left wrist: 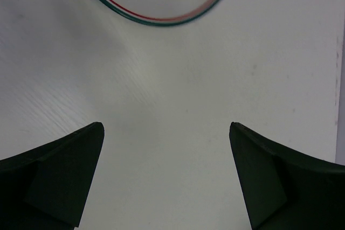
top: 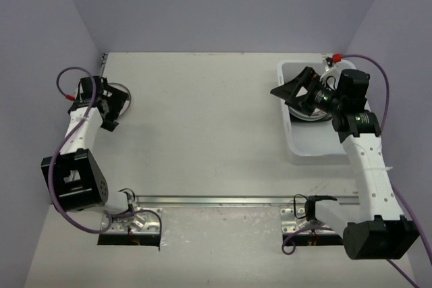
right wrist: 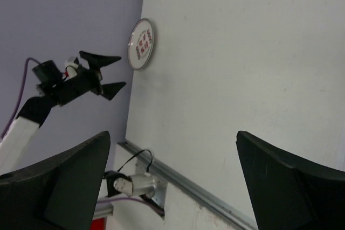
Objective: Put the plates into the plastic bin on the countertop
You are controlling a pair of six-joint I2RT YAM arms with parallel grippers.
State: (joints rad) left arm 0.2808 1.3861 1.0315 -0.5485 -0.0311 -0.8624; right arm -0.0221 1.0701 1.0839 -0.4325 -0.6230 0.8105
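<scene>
A round white plate [top: 123,92] with a teal rim and red ring lies at the far left of the countertop [top: 202,126]. My left gripper [top: 115,106] is open and empty right next to it and partly hides it. In the left wrist view the plate's rim [left wrist: 161,21] lies just ahead of the open gripper [left wrist: 167,127]. The right wrist view shows the same plate [right wrist: 142,44], with red marks in its middle. My right gripper [top: 291,94] is open and empty above the plastic bin [top: 291,141]. Plates [top: 309,114] lie stacked in the bin, partly hidden by the gripper.
A metal rail [top: 229,200] runs along the near edge of the countertop, between the two arm bases. Purple-grey walls close in the left, back and right sides. The left plate lies close to the left wall.
</scene>
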